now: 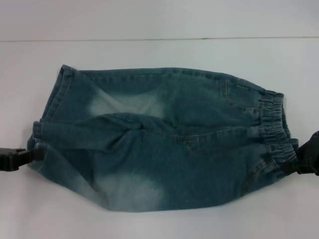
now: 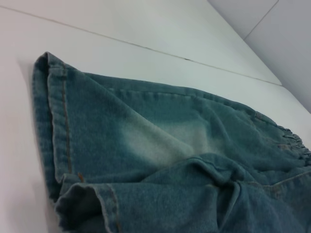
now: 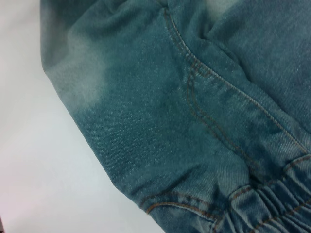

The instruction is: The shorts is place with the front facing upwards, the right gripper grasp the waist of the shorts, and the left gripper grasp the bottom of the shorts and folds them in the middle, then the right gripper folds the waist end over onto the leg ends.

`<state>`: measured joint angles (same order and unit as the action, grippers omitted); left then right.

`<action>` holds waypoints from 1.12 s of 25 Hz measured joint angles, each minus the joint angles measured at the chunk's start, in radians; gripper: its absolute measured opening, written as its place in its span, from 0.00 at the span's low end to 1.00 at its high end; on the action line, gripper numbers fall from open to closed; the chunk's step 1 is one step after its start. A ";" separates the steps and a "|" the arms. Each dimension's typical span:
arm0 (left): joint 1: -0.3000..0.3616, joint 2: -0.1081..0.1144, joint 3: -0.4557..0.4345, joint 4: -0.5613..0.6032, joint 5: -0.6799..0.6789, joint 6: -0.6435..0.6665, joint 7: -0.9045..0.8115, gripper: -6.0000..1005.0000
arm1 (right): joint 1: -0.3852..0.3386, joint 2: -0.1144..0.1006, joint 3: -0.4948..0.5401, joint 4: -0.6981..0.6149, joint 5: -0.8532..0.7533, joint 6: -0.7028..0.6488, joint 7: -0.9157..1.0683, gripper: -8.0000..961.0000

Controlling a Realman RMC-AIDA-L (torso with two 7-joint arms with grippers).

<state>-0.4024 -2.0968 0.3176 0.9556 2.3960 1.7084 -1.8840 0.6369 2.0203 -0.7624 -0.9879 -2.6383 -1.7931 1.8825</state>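
Already my left pincer (image 1: 24, 155) grips the leg hems (image 1: 39, 130), my right pincer (image 1: 304, 160) is closing on the waistband (image 1: 276, 132); denim shorts (image 1: 164, 144) lie unfolded.

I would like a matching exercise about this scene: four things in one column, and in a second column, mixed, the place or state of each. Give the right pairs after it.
Things:
1. the waist
2. the leg ends
3. the left gripper
4. the right gripper

Places or states:
A. at the shorts' left edge, near the hem closer to the robot
B. gathered band on the right side of the head view
C. at the right edge, beside the elastic band
D. flat stitched hems on the left side of the head view

Pairs: 1-B, 2-D, 3-A, 4-C
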 joint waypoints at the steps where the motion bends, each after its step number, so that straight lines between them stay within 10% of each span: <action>1: -0.003 0.002 0.000 0.000 0.000 0.001 -0.001 0.01 | 0.000 -0.001 0.000 0.000 0.000 0.000 0.000 0.26; 10: -0.025 0.032 -0.004 0.013 -0.005 0.047 -0.073 0.01 | -0.003 -0.020 0.055 0.002 0.035 -0.079 -0.035 0.06; 19: -0.070 0.066 -0.104 -0.002 -0.021 0.068 -0.178 0.01 | -0.007 -0.089 0.234 0.165 0.153 -0.117 -0.060 0.06; 28: -0.132 0.078 -0.121 -0.088 -0.055 -0.062 -0.230 0.01 | -0.011 -0.105 0.423 0.294 0.184 0.008 -0.003 0.06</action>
<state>-0.5343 -2.0191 0.1966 0.8678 2.3412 1.6461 -2.1136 0.6257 1.9149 -0.3396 -0.6936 -2.4541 -1.7848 1.8800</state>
